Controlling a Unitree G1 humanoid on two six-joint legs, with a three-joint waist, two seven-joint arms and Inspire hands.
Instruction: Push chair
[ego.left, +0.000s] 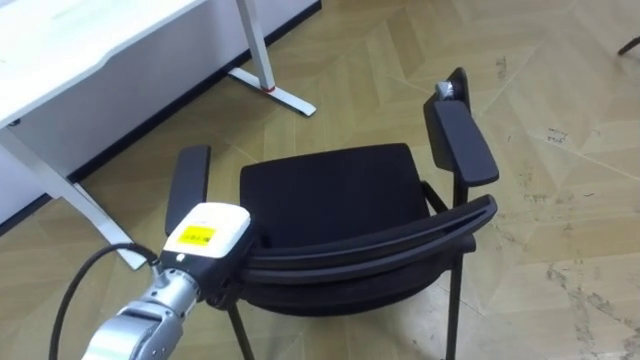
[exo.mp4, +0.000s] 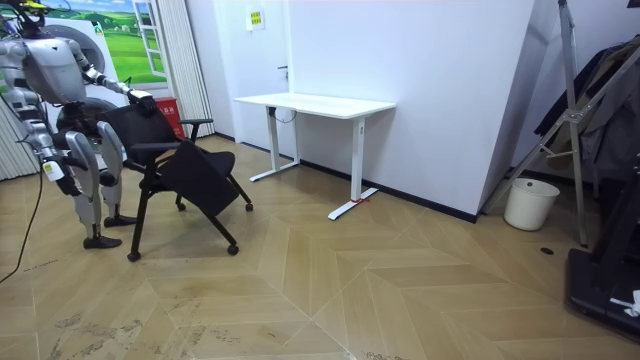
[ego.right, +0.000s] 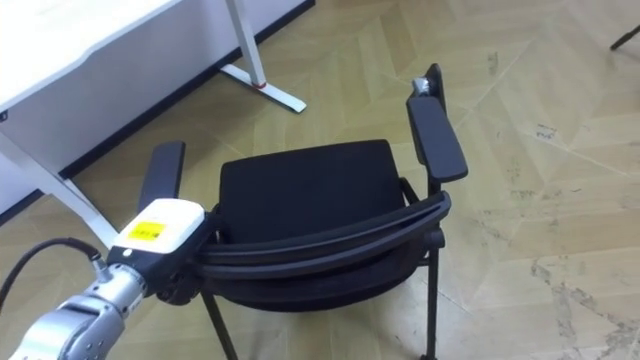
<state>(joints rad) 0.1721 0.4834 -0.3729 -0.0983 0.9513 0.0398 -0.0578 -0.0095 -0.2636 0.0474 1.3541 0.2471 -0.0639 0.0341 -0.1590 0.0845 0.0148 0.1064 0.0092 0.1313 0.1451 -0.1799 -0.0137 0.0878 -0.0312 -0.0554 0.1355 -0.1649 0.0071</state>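
Observation:
A black chair (ego.left: 330, 190) with two armrests stands on the wooden floor, its seat facing away from me toward the white desk (ego.left: 90, 40). My left hand (ego.left: 205, 235) rests on the left end of the curved backrest (ego.left: 400, 245), its fingers curled down over the top edge. In the room view I stand right behind the chair (exo.mp4: 190, 170), at the room view's left, with my left hand (exo.mp4: 135, 95) stretched out to its back. My right hand (exo.mp4: 60, 178) hangs at my side, too small to read.
The desk's leg and white foot (ego.left: 275, 92) lie ahead of the chair to the left. In the room view the desk (exo.mp4: 315, 103) stands against the white wall, with open floor between it and the chair. A white bucket (exo.mp4: 530, 203) sits far right.

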